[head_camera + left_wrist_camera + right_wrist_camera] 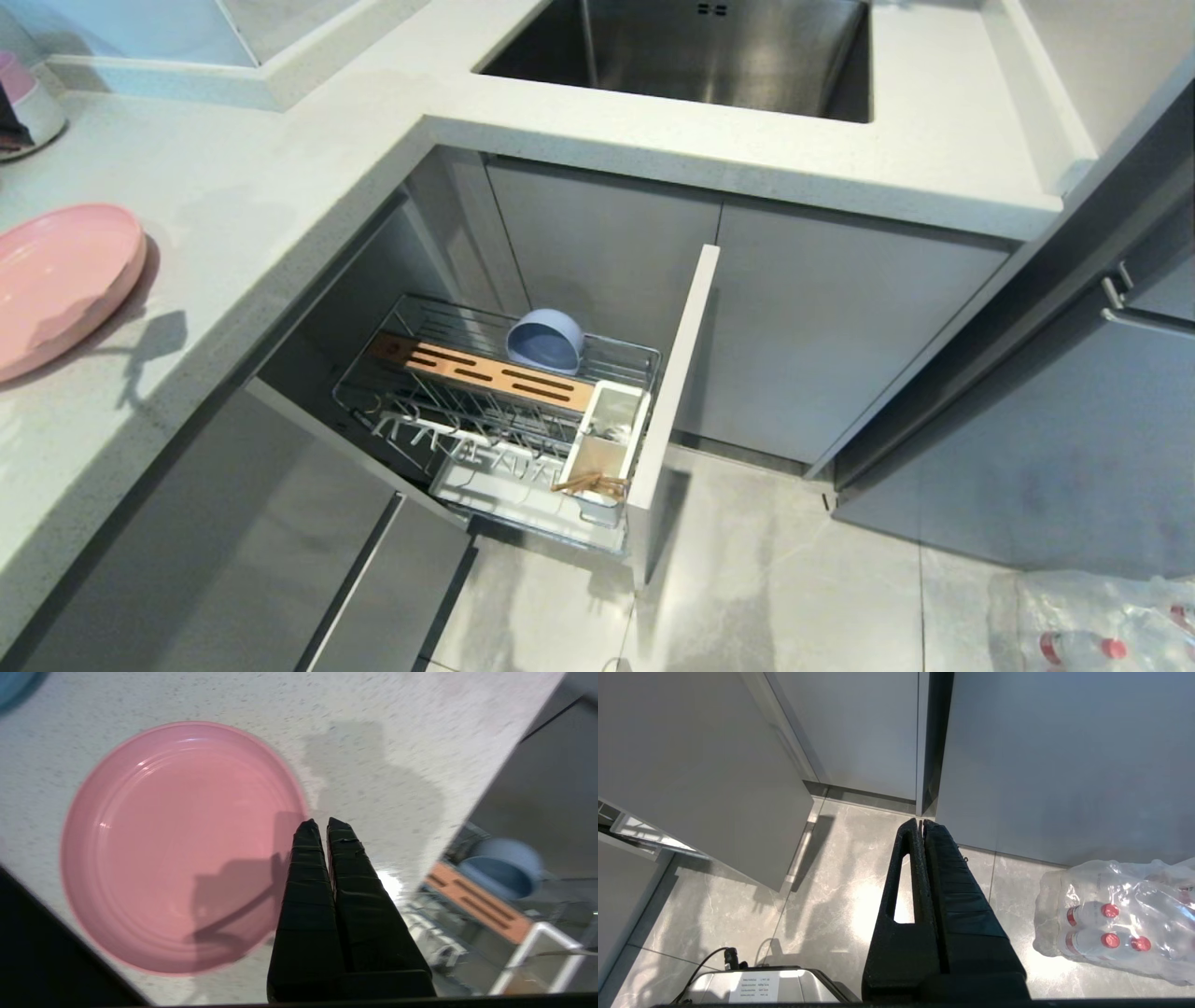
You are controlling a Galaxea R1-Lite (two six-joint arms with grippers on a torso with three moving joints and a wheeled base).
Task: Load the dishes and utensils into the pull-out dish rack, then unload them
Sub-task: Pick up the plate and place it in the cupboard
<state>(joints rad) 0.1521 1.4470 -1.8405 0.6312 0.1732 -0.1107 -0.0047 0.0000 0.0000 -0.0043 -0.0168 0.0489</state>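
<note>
The left gripper (323, 822), jaws pressed together and holding nothing, hangs above the countertop (397, 728) by the pink plate (177, 844), while the right gripper (921, 822), likewise closed, points floorward.

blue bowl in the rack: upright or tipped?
Tipped. The pale blue-lavender deep bowl stands on its edge behind the slotted wooden strip of the chrome wire pull-out rack, its opening facing sideways.

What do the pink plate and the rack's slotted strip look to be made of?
Pink plate: probably glossy plastic or melamine, with small bright highlights on its concentric rings; glazed ceramic is not ruled out. Slotted strip: looks like light wood, warm tan with dark cut slots.
</note>
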